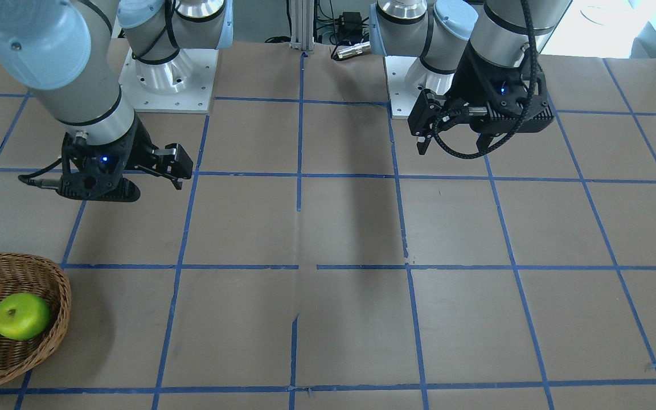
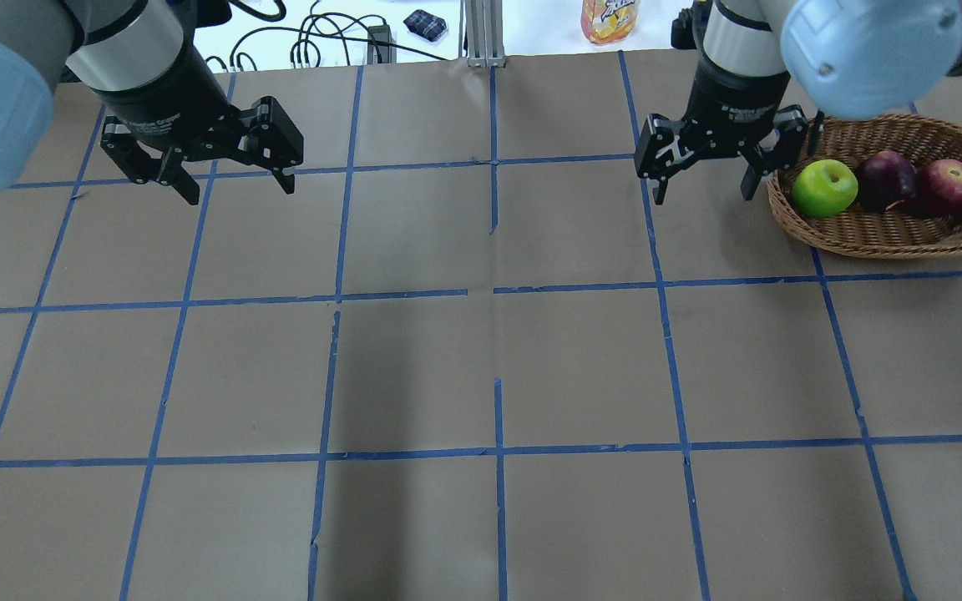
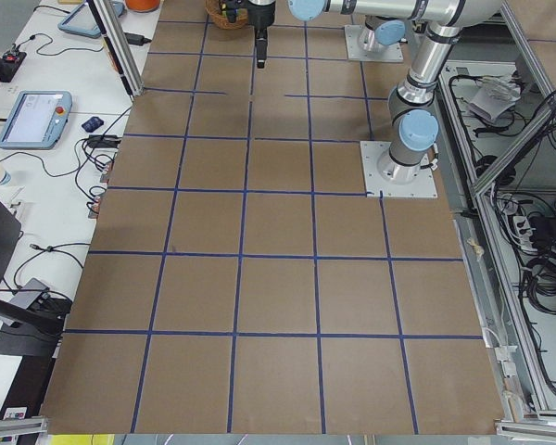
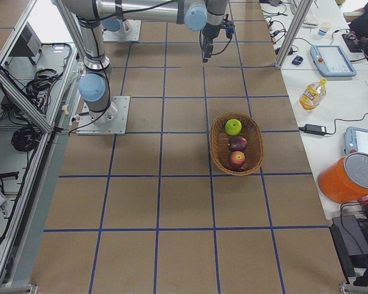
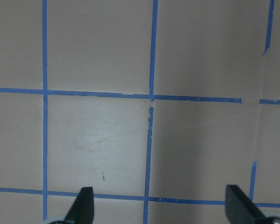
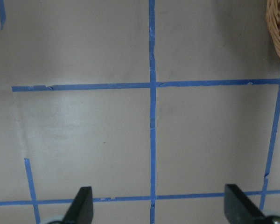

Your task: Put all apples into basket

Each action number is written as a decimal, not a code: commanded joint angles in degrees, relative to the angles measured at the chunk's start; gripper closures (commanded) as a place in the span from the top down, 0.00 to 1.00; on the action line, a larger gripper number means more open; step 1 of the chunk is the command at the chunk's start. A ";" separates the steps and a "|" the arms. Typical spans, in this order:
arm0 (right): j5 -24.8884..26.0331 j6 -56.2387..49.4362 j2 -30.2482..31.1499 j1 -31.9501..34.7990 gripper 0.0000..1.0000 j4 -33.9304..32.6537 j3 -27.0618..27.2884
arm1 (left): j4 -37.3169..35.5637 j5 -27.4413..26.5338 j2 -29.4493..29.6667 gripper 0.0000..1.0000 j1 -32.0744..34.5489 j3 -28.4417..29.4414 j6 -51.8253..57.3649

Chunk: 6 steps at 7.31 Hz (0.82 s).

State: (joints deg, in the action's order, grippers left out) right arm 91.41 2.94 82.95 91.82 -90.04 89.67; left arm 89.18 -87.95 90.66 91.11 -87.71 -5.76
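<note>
Since the apples (image 2: pixel 824 189) all lie in the basket (image 2: pixel 890 244), my left claw (image 2: pixel 240 192) and right claw (image 2: pixel 704 196) hang wide open, empty.

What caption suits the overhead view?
Green apple, maroon apple and red apple lie in the basket; both jaws hang open, empty.

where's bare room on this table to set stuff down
The brown paper-covered table is bare across the middle, between the open left gripper and open right gripper, and on the left-arm side. Crowded at the oval wicker basket: lime green apple, dark maroon apple and red apple lie in it, right gripper beside its rim.
</note>
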 commanded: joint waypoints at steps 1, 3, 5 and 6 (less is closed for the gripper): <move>-0.44 -0.91 5.46 -2.07 1.00 -1.19 5.17 | 0.29 1.82 0.39 1.00 -0.41 -0.53 -0.39; -0.79 -0.92 8.43 -3.85 1.00 0.73 3.86 | 0.30 1.82 -1.27 1.00 -1.28 -0.54 0.83; -4.37 -0.75 9.25 -3.41 1.00 0.83 3.41 | 0.90 1.99 -1.36 1.00 -4.63 -0.62 3.13; -5.88 -0.13 9.60 -3.41 1.00 2.31 3.32 | 1.87 1.99 -1.28 1.00 -4.63 -0.19 2.43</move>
State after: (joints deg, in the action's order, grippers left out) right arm 87.79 2.29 92.06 88.38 -88.89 93.12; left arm 90.02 -85.96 89.42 86.99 -88.12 -3.12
